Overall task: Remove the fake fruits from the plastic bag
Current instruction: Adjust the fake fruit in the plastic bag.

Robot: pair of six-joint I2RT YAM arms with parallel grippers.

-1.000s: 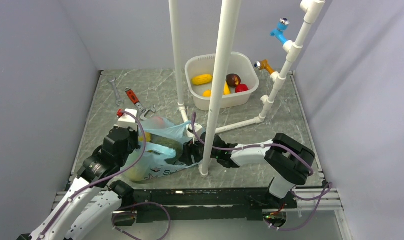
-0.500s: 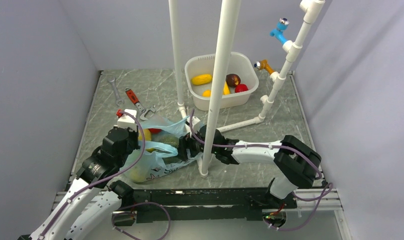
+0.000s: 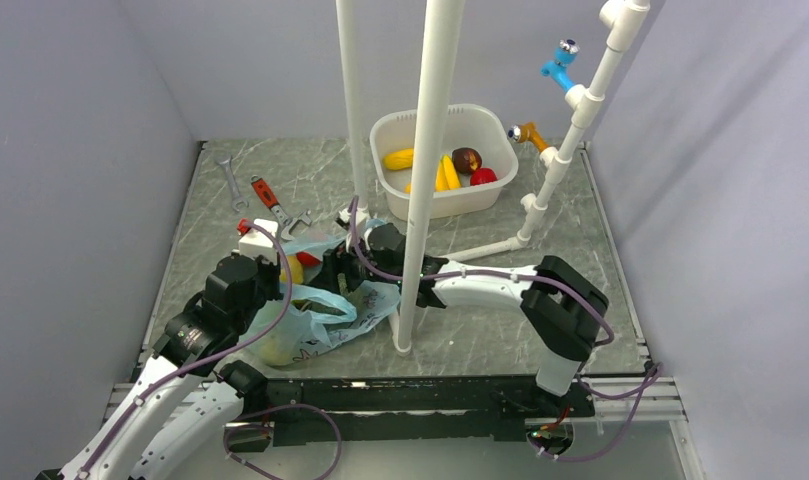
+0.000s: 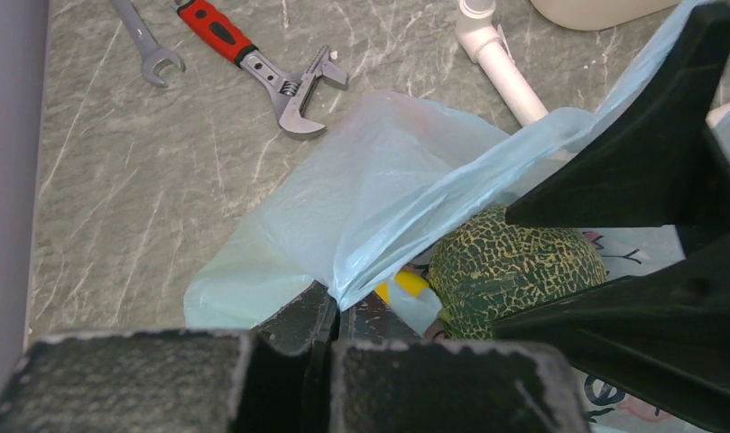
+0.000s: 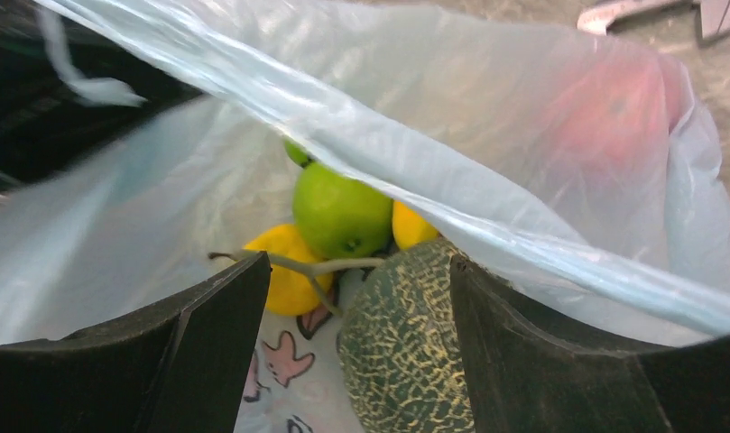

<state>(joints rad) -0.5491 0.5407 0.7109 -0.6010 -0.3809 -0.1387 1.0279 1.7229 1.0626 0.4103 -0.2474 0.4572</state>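
Within plastic bag (image 5: 523,117) mouth: right jaws apart, netted green melon (image 5: 401,352) dead ahead between them, crowding one finger; left jaws clamped on bag rim.

Shows a silver spanner (image 3: 230,180) and a red-handled adjustable wrench (image 3: 276,206) lying near each other, apart, at far left of a grey marbled table (image 3: 600,250). Sets a white tub (image 3: 470,203) at far centre among white upright pipes (image 3: 432,150), with a blue fitting (image 3: 558,62) and an orange fitting (image 3: 528,130) on the right-hand pipe.
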